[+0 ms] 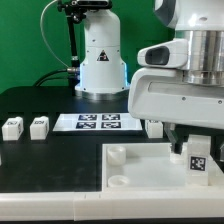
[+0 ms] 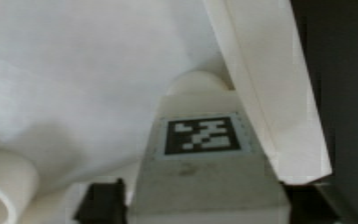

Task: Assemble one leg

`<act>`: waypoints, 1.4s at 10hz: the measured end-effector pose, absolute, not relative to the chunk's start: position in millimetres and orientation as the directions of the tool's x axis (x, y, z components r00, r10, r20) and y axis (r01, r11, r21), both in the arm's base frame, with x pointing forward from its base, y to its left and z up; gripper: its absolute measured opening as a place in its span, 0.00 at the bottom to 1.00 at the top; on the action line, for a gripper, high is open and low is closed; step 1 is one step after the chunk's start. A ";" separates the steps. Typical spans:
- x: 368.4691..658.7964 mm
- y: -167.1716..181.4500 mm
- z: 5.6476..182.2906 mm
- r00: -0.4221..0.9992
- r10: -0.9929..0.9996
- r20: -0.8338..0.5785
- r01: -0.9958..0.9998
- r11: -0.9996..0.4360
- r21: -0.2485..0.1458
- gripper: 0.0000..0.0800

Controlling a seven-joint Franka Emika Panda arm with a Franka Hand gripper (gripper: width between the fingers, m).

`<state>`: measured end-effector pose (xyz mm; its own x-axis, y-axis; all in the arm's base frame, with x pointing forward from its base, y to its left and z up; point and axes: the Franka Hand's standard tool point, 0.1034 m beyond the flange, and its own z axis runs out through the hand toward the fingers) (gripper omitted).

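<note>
Fingers of the gripper (image 1: 197,150) are open around the leg (image 1: 197,161) in a corner of the big white board (image 1: 140,170). Next, the leg must be gripped and screwed in.

Leg (image 2: 202,150), tagged face to camera, sits between end effector (image 2: 197,200) fingers (black pads) over white board (image 2: 69,80).

Marker board (image 1: 99,122) on black table (image 1: 50,165)
</note>
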<state>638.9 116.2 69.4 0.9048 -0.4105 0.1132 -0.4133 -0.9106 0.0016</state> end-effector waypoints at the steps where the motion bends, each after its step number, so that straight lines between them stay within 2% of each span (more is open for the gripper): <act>1: 638.9 116.6 69.4 0.848 -0.518 0.112 -0.520 -0.854 -0.013 0.36; 3: 638.4 116.0 69.2 0.692 -0.715 0.104 -0.715 -0.698 -0.037 0.36; 5: 637.4 116.8 68.9 0.369 -0.925 0.088 -0.926 -0.375 -0.052 0.36; 7: 636.8 114.4 67.9 -0.007 -1.000 0.014 -0.995 0.005 -0.100 0.36; 9: 636.6 115.2 67.7 -0.284 -0.958 -0.047 -0.953 0.287 -0.093 0.36; 11: 636.5 115.4 67.7 -0.372 -0.926 -0.054 -0.922 0.376 -0.088 0.36; 14: 636.1 116.4 68.1 -0.347 -0.937 -0.036 -0.932 0.348 -0.099 0.37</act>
<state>636.1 116.4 68.1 -0.3465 -0.9373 -0.0362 -0.9321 0.3484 -0.0988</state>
